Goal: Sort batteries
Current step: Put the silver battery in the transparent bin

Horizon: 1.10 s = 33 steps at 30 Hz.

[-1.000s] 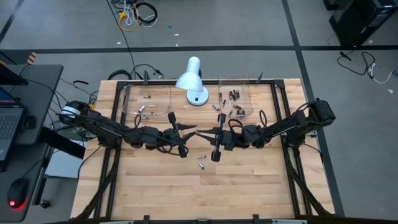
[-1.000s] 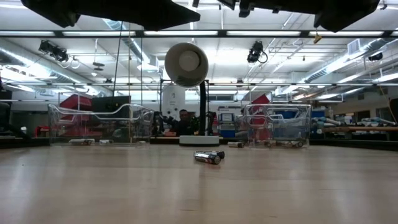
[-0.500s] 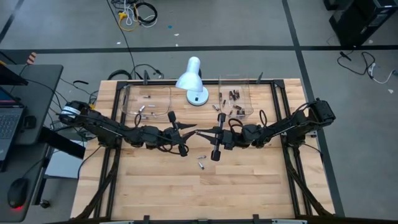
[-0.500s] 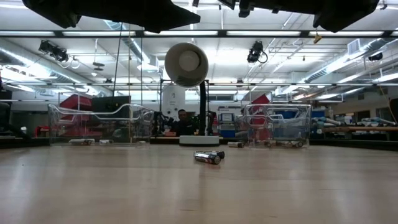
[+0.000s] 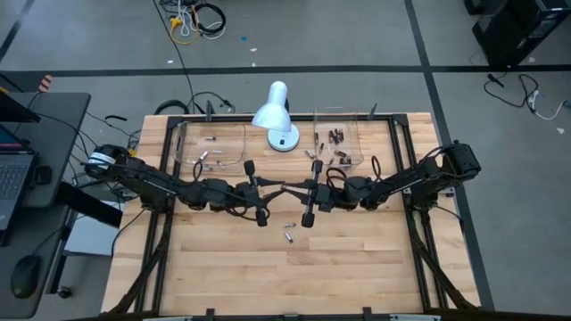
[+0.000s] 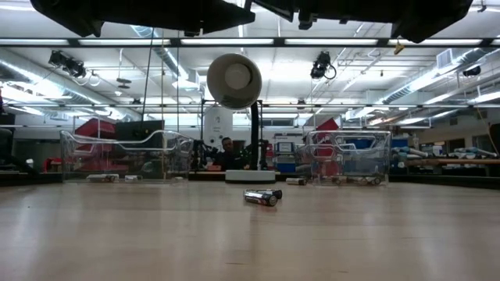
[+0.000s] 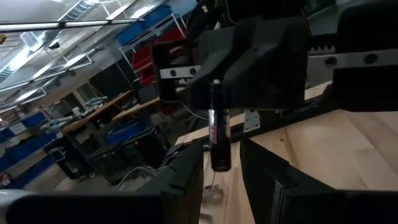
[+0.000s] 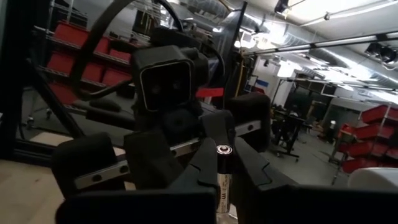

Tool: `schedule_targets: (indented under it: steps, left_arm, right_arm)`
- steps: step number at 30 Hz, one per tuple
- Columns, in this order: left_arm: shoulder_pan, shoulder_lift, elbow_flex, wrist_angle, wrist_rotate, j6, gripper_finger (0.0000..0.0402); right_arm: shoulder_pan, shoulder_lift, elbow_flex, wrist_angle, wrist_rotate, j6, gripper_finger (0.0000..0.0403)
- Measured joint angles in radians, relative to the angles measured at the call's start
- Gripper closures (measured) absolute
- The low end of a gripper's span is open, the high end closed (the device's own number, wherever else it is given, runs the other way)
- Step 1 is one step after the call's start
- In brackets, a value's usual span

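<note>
High view: two dark arms meet nose to nose over the wooden table (image 5: 357, 267). The left gripper (image 5: 278, 187) and right gripper (image 5: 291, 187) almost touch. Two loose batteries (image 5: 289, 232) lie at 6 o'clock of them. Two clear plastic trays (image 5: 214, 147) flank a white desk lamp (image 5: 272, 111), both holding small cylinders.

Low view: the loose pair lies mid-table, ahead of the lamp's round shade.

Left wrist view: the right gripper's fingers are clamped on a dark cylindrical battery (image 7: 219, 140), which hangs between the left gripper's parted fingers (image 7: 180, 180).

Right wrist view: the battery's round metal end (image 8: 222, 150) shows, pinched between two dark fingers.
</note>
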Motion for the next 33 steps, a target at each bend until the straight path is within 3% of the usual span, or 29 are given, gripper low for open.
schedule_targets:
  steps: [4, 9, 11, 17, 21, 24, 26, 31, 33]
  left_arm:
    - [0.0, 0.0, 0.0, 0.005, 0.0, 0.001, 0.0307]
    - [0.0, 0.0, 0.0, 0.004, -0.027, 0.003, 0.0377]
    - [-0.001, 0.0, 0.0, 0.006, -0.049, 0.006, 0.0387]
    - [-0.011, -0.017, 0.0, -0.018, -0.261, 0.011, 0.0388]
    - [-0.024, -0.055, 0.0, -0.082, -0.455, -0.01, 0.0389]
    - [-0.021, -0.113, 0.015, -0.24, -0.623, -0.075, 0.039]
    - [0.001, -0.164, 0.044, -0.428, -0.653, -0.169, 0.039]
    - [0.099, -0.286, 0.167, -0.97, -0.45, -0.503, 0.0391]
    - [0.134, -0.312, 0.203, -1.146, -0.414, -0.611, 0.0391]
  right_arm:
    - [0.002, 0.0, 0.0, 0.0, 0.0, 0.0, 0.0389]
    - [0.0, 0.0, 0.0, 0.002, -0.001, 0.008, 0.0368]
    - [0.0, 0.0, 0.0, 0.002, 0.0, 0.012, 0.0354]
    - [0.021, -0.007, 0.0, 0.02, 0.123, -0.014, 0.0323]
    - [0.056, -0.04, 0.0, 0.003, 0.314, -0.071, 0.0311]
    - [0.081, -0.078, 0.0, -0.046, 0.472, -0.107, 0.0307]
    - [0.093, -0.104, 0.0, -0.098, 0.512, -0.108, 0.0306]
    - [0.1, -0.17, 0.0, -0.247, 0.512, -0.024, 0.0307]
    - [0.1, -0.19, 0.0, -0.318, 0.509, 0.023, 0.0306]
